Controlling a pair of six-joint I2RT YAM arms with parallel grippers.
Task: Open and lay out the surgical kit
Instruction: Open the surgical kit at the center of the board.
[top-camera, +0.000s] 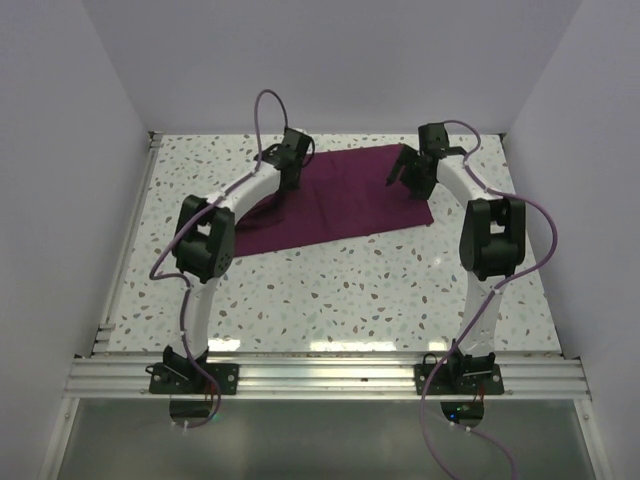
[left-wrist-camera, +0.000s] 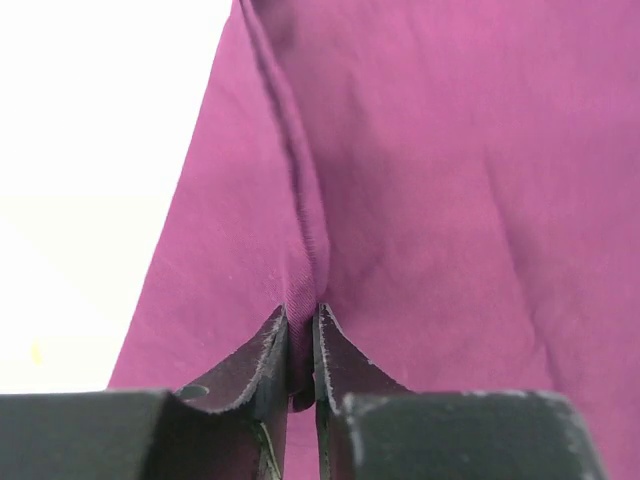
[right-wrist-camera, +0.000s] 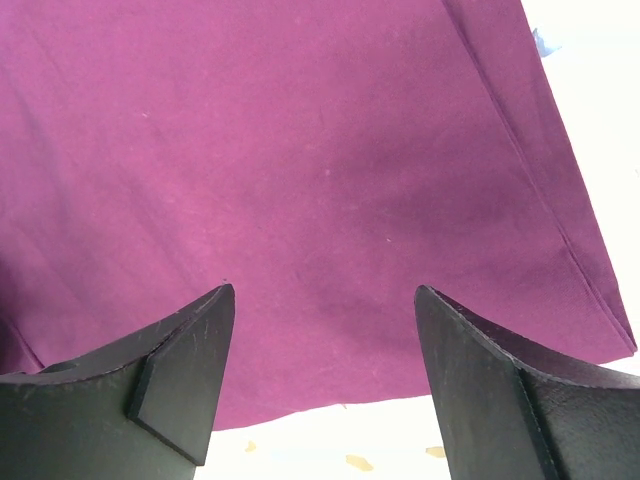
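Looking soft and light, the cloth wrap (top-camera: 340, 200) is lying on the far counter (top-camera: 350, 290), the left pincer (left-wrist-camera: 302, 340) clamping a raised fold while the right pincer (right-wrist-camera: 325, 300) is hovering wide open, empty, by its graspable hem.

Cloth wrap (top-camera: 340, 200) reads soft matt maroon fabric w/ fine weave & stitched hem, left gripper (left-wrist-camera: 301, 322) & right gripper (right-wrist-camera: 322, 300) fingers matt black plastic, scuffed pale at edges, table (top-camera: 350, 290) smooth speckled stone-look, front rail (top-camera: 320, 375) brushed metal, arm shells (top-camera: 238, 195) glossy white plastic.
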